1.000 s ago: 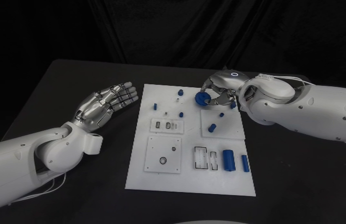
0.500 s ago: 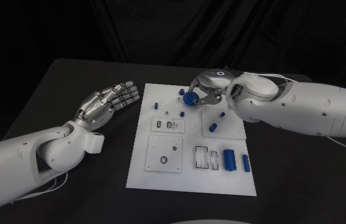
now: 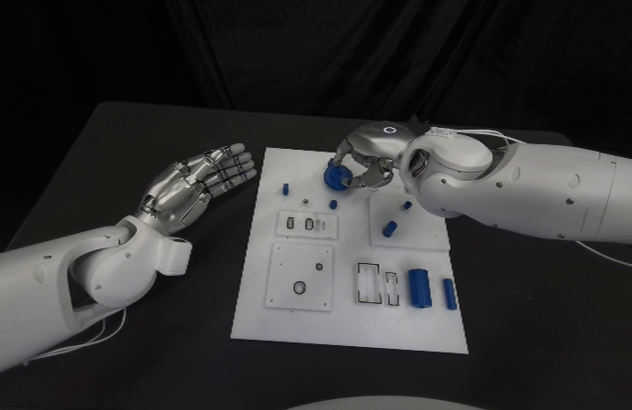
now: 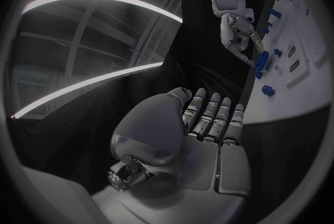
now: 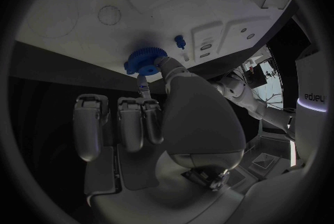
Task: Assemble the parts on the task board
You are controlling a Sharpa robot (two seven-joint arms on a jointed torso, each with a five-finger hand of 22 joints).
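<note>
The right hand (image 3: 365, 161) pinches a blue toothed gear (image 3: 339, 177) at its fingertips, holding it over the far end of the white task board (image 3: 349, 323). The board surface lies directly beyond those fingertips, and a small blue peg (image 5: 180, 41) stands just past the gear. The left hand (image 3: 197, 186) hangs off the board's side over the bench (image 3: 119, 154), fingers spread and holding nothing. So the right hand is the nearer one, and seating the gear looks like a short move straight onward.
</note>
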